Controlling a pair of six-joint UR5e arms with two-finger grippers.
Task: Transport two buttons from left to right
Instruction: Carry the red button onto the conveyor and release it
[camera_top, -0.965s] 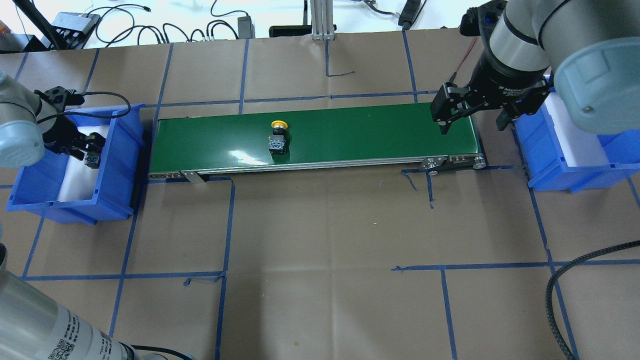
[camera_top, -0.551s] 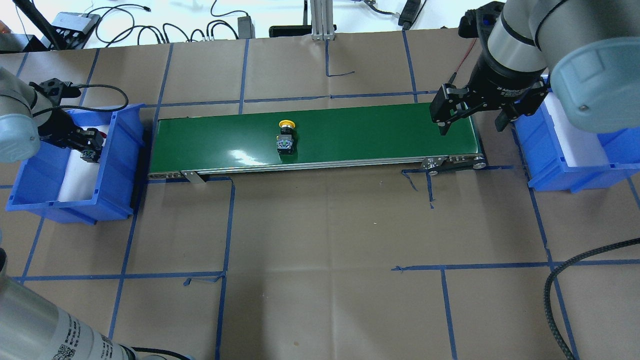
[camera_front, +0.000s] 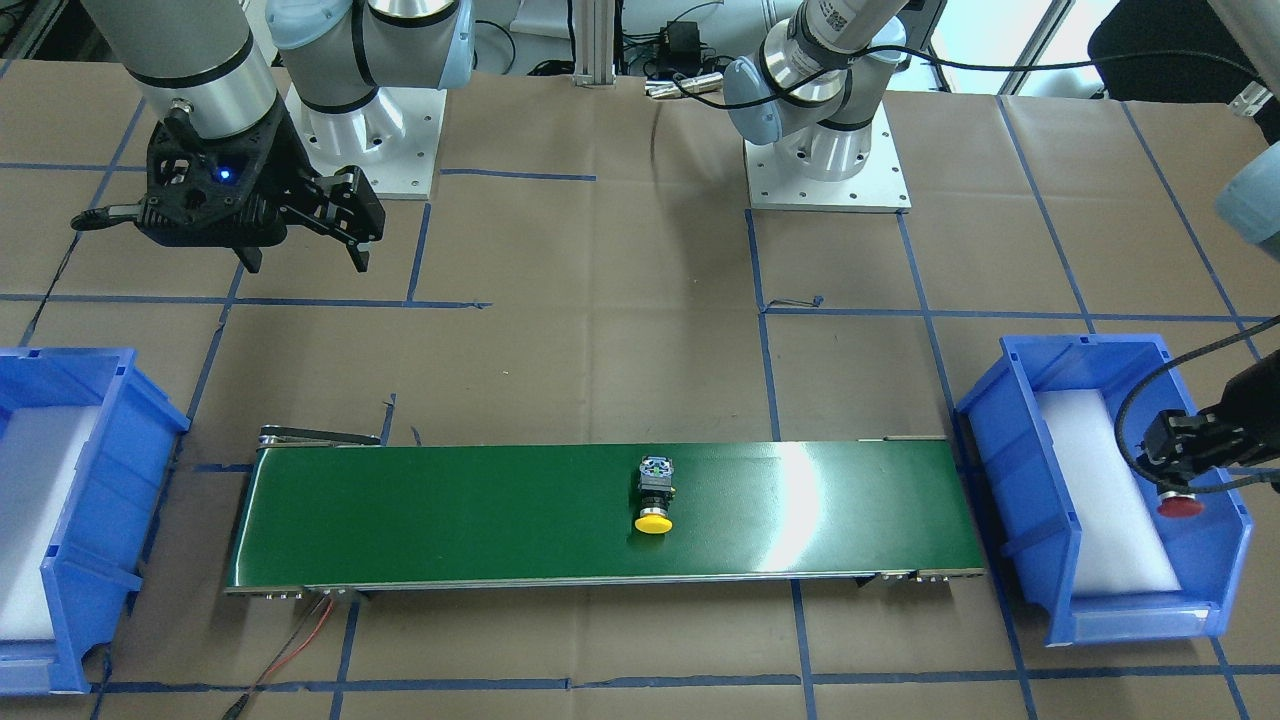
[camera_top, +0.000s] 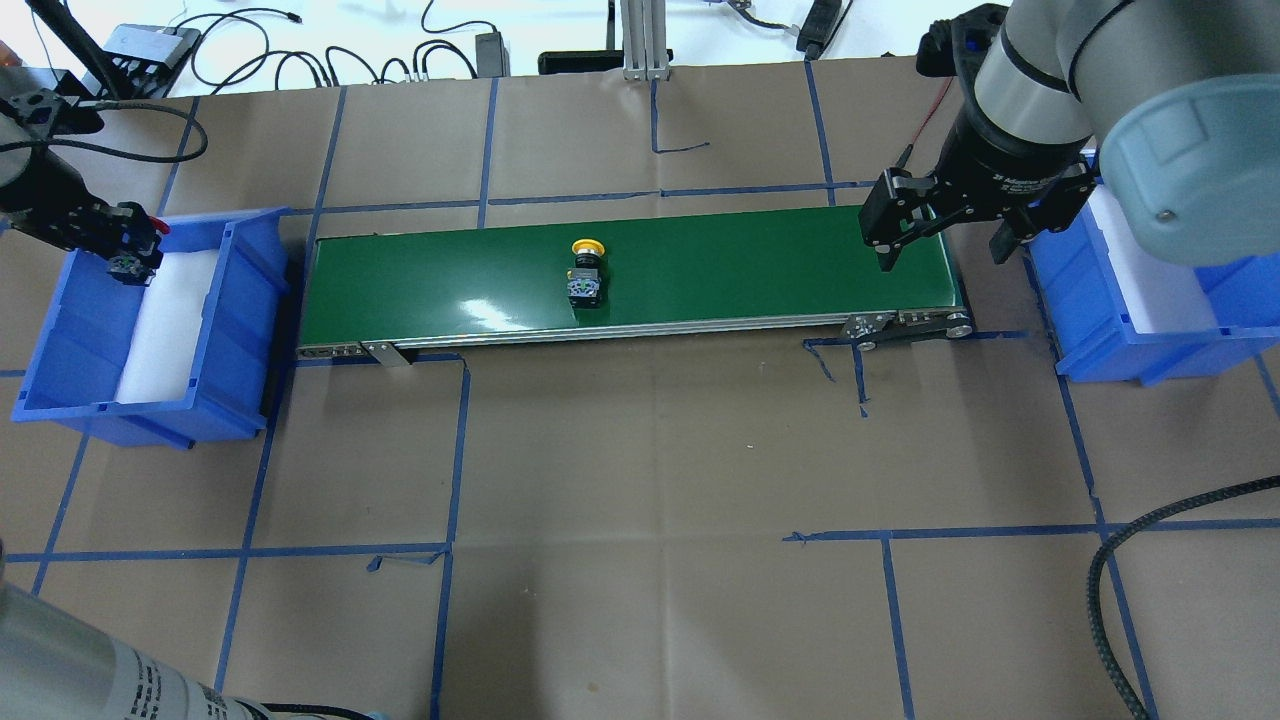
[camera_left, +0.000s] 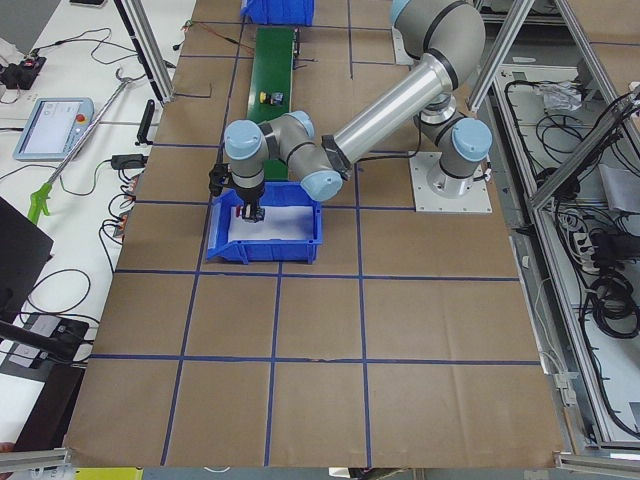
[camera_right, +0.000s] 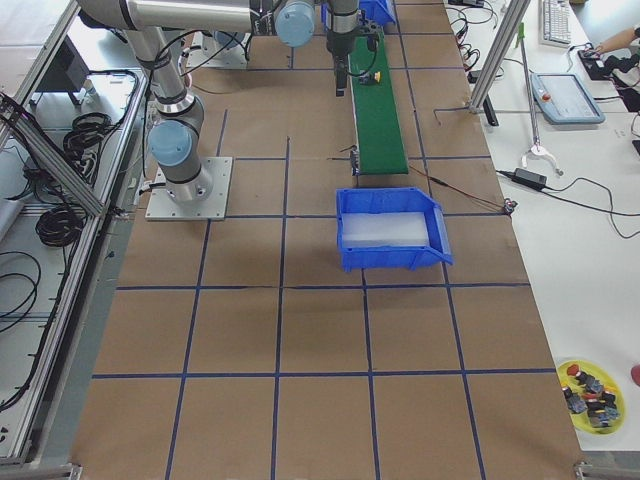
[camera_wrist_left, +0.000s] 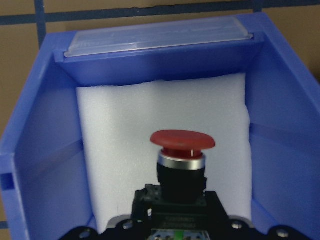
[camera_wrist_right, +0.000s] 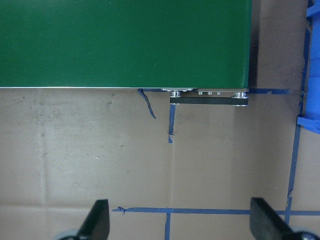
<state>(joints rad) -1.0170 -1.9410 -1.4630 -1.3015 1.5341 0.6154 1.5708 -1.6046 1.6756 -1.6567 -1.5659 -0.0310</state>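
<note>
The red button (camera_wrist_left: 182, 142) hangs over the white foam of the left blue bin (camera_top: 240, 320), with my left gripper (camera_top: 122, 252) shut on its black body. Its red cap (camera_front: 1180, 505) points toward the bin's far side. The yellow button (camera_top: 586, 270) lies on its side near the middle of the green conveyor belt (camera_top: 750, 270), cap toward the far edge. My right gripper (camera_top: 944, 250) hovers open and empty above the paper on the near side of the belt's right end, and in the right wrist view its fingers (camera_wrist_right: 97, 222) frame bare paper beside the belt's corner.
The right blue bin (camera_top: 1100, 340) with white foam sits past the belt's right end, partly under my right arm. Cables (camera_top: 300, 55) and an aluminium post (camera_top: 640, 40) line the far edge. A black hose (camera_top: 1125, 580) curls at the near right.
The yellow button has ridden the belt a little to the right. My left gripper has risen with the red button. The right gripper has barely moved.
</note>
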